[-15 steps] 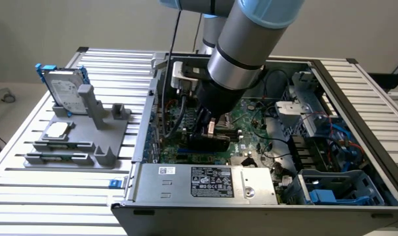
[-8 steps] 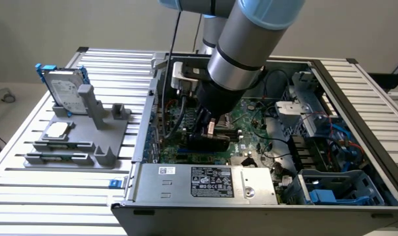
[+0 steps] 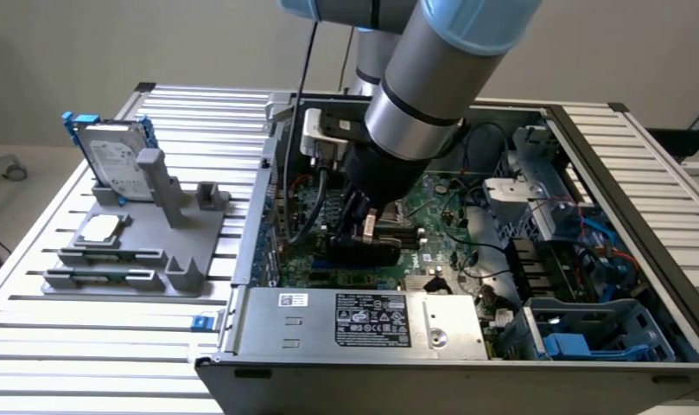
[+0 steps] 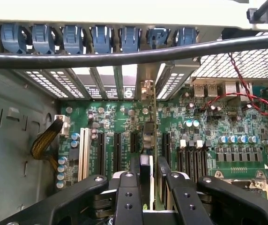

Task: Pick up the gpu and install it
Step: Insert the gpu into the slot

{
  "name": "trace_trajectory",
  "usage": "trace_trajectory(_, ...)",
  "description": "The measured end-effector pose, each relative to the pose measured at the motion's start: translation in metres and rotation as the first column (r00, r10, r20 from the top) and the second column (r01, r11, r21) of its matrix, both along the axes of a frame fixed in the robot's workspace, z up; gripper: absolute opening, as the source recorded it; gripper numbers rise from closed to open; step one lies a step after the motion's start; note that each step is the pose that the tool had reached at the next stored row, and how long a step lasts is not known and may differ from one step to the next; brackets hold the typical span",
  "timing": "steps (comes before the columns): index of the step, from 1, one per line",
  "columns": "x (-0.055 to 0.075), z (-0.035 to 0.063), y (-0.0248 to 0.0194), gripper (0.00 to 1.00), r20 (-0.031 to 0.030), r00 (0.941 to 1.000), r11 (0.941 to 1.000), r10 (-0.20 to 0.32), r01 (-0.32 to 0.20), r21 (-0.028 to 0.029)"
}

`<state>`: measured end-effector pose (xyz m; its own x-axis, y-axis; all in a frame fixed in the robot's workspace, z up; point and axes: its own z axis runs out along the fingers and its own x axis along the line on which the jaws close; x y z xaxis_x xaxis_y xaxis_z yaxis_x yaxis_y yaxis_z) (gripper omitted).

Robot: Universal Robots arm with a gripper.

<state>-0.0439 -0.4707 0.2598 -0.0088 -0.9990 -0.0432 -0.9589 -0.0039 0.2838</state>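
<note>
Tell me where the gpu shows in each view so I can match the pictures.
Exterior view: the gpu hangs under the gripper inside the case, over the motherboard.
Wrist view: the gpu is seen edge-on between the fingers, over the slots.
Shared landmark: the green motherboard.

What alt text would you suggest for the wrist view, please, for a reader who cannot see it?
The gripper is shut on the gpu, a thin card seen edge-on, held over the green motherboard among its black expansion slots. Its silver bracket end faces the case's slotted rear wall and a row of blue latches.
</note>
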Motion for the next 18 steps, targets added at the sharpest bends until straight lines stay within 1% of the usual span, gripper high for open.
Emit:
trace_trajectory(3, 0.0002, -0.001, 0.0, 0.26, -0.0039, 1.0, 1.0, 0.0, 0.0, 0.003)
trace_trajectory(6, 0.0004, -0.0023, 0.0, 0.26, -0.0061, 1.0, 1.0, 0.0, 0.0, 0.0061)
trace_trajectory(11, 0.0005, -0.0037, 0.0, 0.26, -0.0114, 0.9999, 1.0, 0.0, 0.0, 0.0096)
trace_trajectory(14, 0.0005, -0.0045, 0.0, 0.26, -0.0153, 0.9999, 1.0, 0.0, 0.0, 0.0099)
trace_trajectory(18, 0.0005, -0.0055, 0.0, 0.26, -0.0172, 0.9999, 1.0, 0.0, 0.0, 0.01)
